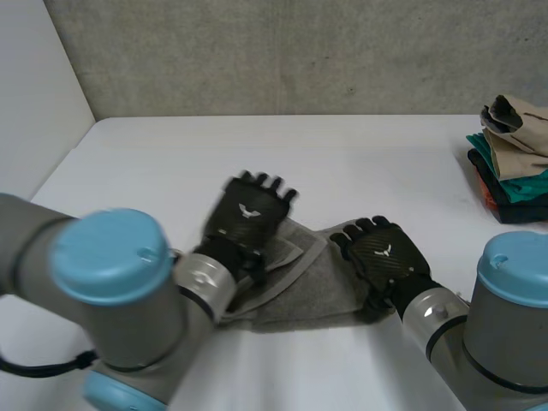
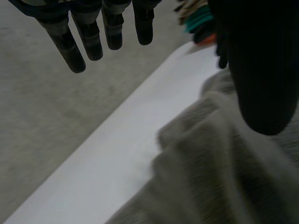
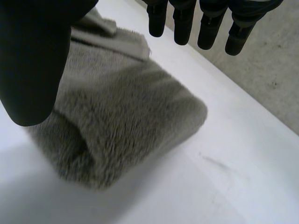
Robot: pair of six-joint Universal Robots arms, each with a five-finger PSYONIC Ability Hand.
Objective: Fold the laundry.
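Observation:
A grey towel (image 1: 300, 274) lies folded on the white table (image 1: 282, 163), between my two hands. My left hand (image 1: 248, 214) hovers over the towel's left end with its fingers (image 2: 77, 46) straight and nothing in them. My right hand (image 1: 381, 253) is above the towel's right end, also open, its fingers (image 3: 205, 28) straight and apart from the thumb. Under the right palm the grey towel (image 3: 126, 121) shows a thick rolled fold at its near edge. Beneath the left palm the grey towel (image 2: 219, 168) lies in soft folds.
A stack of folded clothes (image 1: 514, 163), tan on top with teal and dark pieces beneath, sits at the table's far right edge. A grey wall runs behind the table. The same stack (image 2: 196, 21) peeks in beyond my left hand's fingertips.

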